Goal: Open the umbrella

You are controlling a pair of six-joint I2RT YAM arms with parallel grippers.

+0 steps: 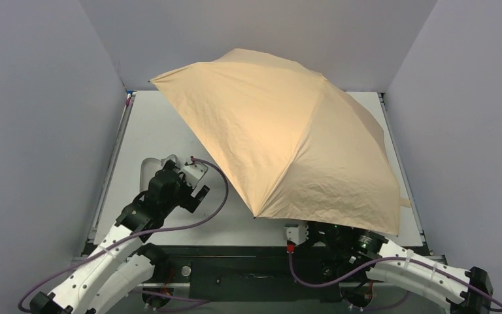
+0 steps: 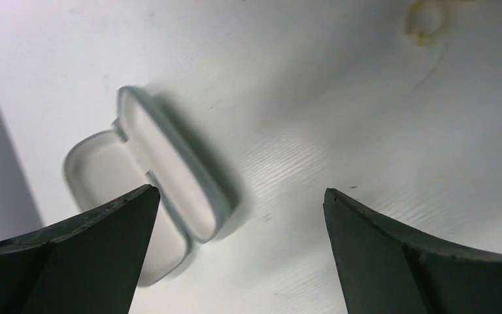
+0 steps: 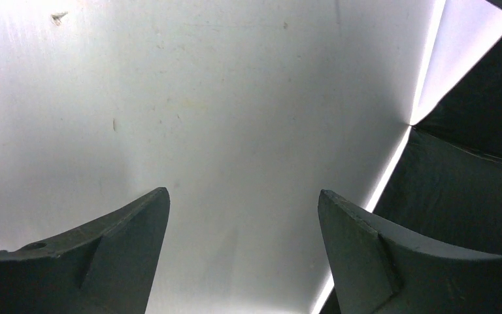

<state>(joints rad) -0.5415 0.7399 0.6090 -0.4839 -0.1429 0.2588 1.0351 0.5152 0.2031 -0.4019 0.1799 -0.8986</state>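
The umbrella (image 1: 287, 137) is spread open, its tan canopy tilted over the middle and right of the table; shaft and handle are hidden under it. Its black inner lining (image 3: 470, 183) fills the right of the right wrist view. My right gripper (image 3: 243, 196) is open and empty over bare table, beside the lining; in the top view it (image 1: 308, 233) sits under the canopy's near edge. My left gripper (image 2: 240, 193) is open and empty above the table, left of the canopy (image 1: 196, 188). A small tan loop (image 2: 425, 19), perhaps the strap, lies far off.
A pale grey-green hard hinged case lies open on the table by my left finger, also seen in the top view (image 1: 149, 163). Grey walls enclose the table (image 1: 163, 124) on three sides. The canopy's far tip (image 1: 151, 81) reaches the back left corner.
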